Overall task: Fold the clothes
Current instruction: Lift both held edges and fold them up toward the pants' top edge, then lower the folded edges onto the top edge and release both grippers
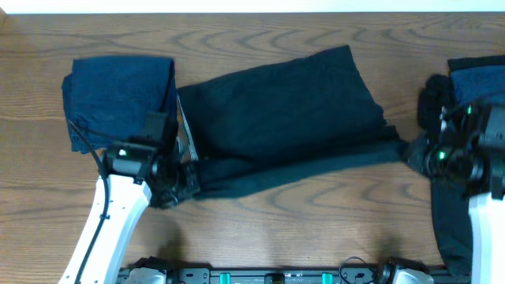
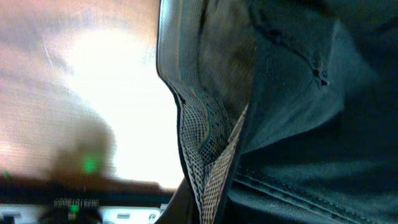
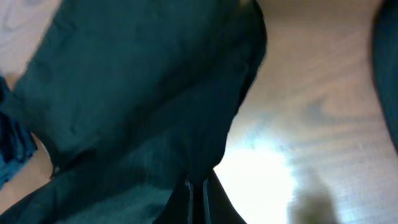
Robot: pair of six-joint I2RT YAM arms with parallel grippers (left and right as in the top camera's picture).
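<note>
The black shorts-like garment (image 1: 284, 118) lies stretched across the middle of the table, its pale grey waistband strip (image 1: 185, 134) at the left end. My left gripper (image 1: 183, 180) is shut on the garment's near left corner; the left wrist view shows the waistband mesh (image 2: 208, 162) pinched between my fingers. My right gripper (image 1: 410, 151) is shut on the near right corner; the right wrist view shows black cloth (image 3: 124, 93) running into my closed fingers (image 3: 198, 193). The near edge is pulled taut between both grippers.
A folded navy blue garment (image 1: 118, 95) lies at the back left, beside the waistband. More dark and blue clothes (image 1: 473, 79) are piled at the right edge, with dark cloth (image 1: 450, 229) running toward the front. Bare wooden table (image 1: 316, 229) lies in front.
</note>
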